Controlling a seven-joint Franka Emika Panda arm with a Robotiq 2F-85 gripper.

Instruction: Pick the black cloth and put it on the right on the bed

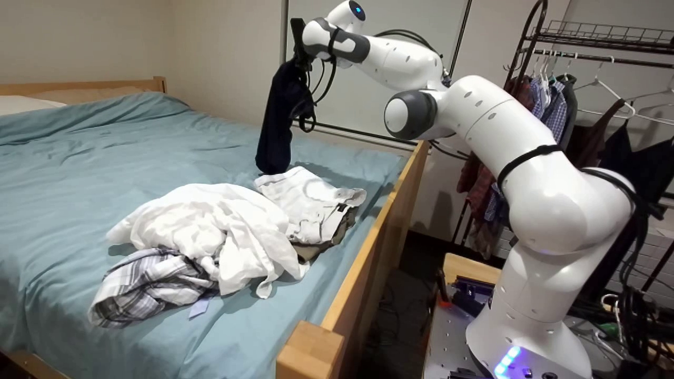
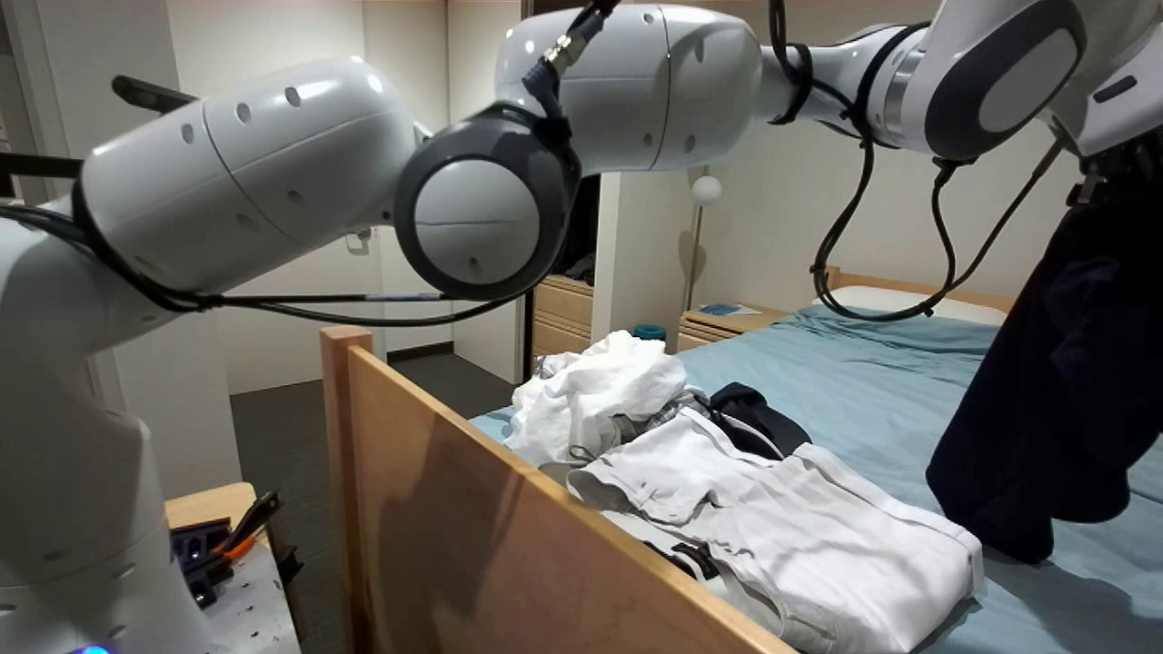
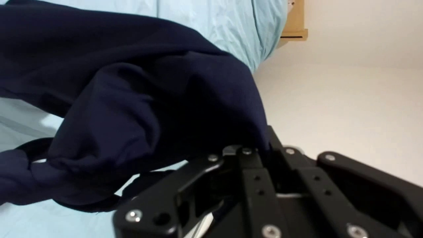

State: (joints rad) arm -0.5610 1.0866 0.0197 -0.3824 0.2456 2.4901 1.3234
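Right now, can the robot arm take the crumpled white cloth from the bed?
Probably not: the gripper is closed on the dark cloth and must release it first, though the crumpled white cloth lies uncovered.

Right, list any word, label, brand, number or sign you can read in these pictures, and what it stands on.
None can be read in any view.
Blue and white sheet on the wooden nightstand: too small to tell if it bears print.
Small black patch at the folded white garment: possibly a label, too small to read.
Dark cloth: no lettering shows.
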